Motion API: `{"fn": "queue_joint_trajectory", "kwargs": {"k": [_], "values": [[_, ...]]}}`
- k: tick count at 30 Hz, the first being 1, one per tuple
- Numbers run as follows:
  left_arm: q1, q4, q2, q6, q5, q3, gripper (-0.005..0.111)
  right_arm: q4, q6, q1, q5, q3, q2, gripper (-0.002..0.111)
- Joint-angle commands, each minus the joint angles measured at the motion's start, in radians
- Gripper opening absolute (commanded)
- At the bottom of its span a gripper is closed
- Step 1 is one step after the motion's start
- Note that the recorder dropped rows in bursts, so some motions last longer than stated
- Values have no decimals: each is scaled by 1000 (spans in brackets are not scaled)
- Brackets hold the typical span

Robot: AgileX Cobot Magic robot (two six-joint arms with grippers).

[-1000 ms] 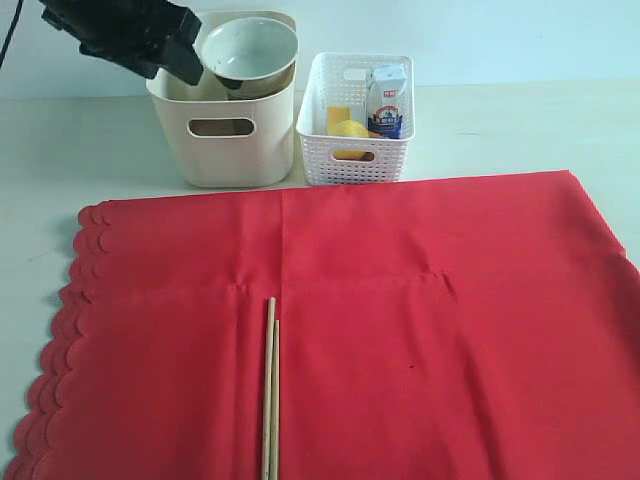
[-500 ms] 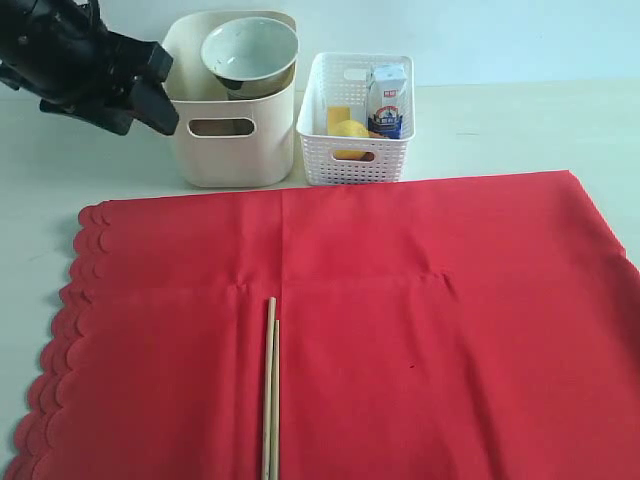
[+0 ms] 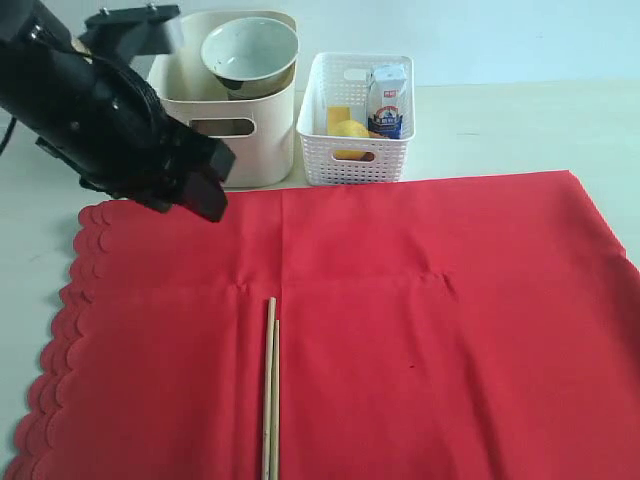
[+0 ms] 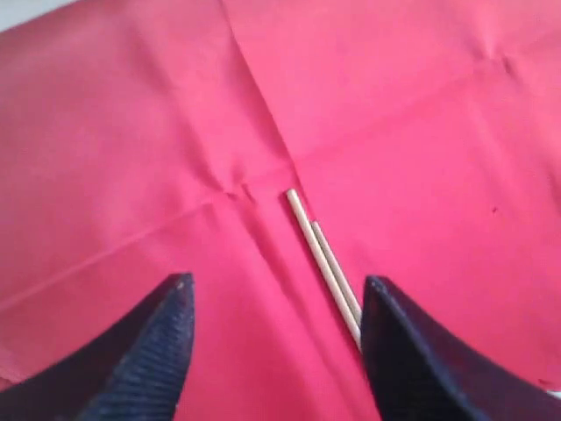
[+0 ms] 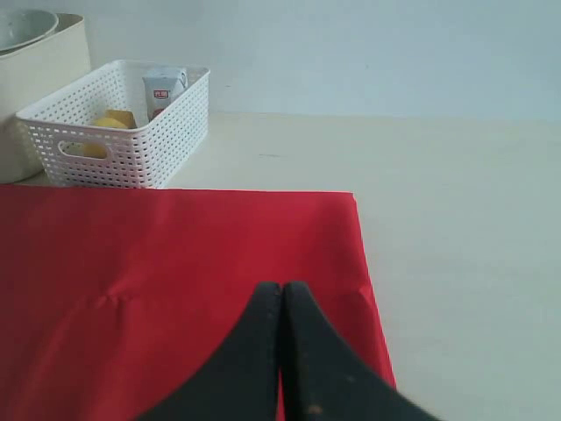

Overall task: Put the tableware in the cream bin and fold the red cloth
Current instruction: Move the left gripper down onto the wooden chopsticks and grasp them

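Note:
The red cloth (image 3: 420, 320) lies spread flat, its scalloped edge on the left. A pair of wooden chopsticks (image 3: 271, 390) rests on it near the front; the left wrist view shows the chopsticks (image 4: 321, 260) close by one finger. My left gripper (image 3: 205, 185) hangs open and empty over the cloth's far left part, in front of the cream bin (image 3: 240, 160). Through its own camera the left gripper (image 4: 279, 281) shows red cloth (image 4: 140, 158) and the chopsticks between its fingers. A white bowl (image 3: 250, 50) sits tilted at the top of the bin. My right gripper (image 5: 282, 288) is shut over the cloth's right corner (image 5: 175, 254).
A white perforated basket (image 3: 355, 150) stands right of the cream bin and holds a milk carton (image 3: 388, 100) and a lemon (image 3: 349, 130). Bare cream table (image 3: 500, 130) lies behind and beside the cloth. The left arm's dark body covers part of the bin's left wall.
The left arm has swung from above the cream bin, out to the left, then forward and down over the cloth's far left part. The bowl, chopsticks and cloth have not moved.

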Motion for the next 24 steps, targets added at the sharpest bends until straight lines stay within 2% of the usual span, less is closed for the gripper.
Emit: {"fn": "queue_joint_trajectory", "kwargs": {"k": [1, 3, 5, 9, 12, 21, 24], "values": [[-139, 80, -8, -150, -57, 41, 55, 0, 0, -4, -5, 4, -4, 0], [-218, 115, -8, -253, -83, 57, 55, 0, 0, -4, -5, 4, -4, 0], [-265, 152, 1, -337, -92, 63, 52, 0, 0, -4, -5, 4, -4, 0], [-362, 271, 58, -488, -99, 63, 37, 0, 0, -4, -5, 4, -4, 0], [-383, 278, 116, -496, -103, 63, 37, 0, 0, -4, -5, 4, -4, 0], [-383, 334, 311, -523, -103, 63, 37, 0, 0, -4, -5, 4, -4, 0], [-383, 334, 340, -530, -103, 63, 43, 0, 0, -4, -5, 4, -4, 0]]}}
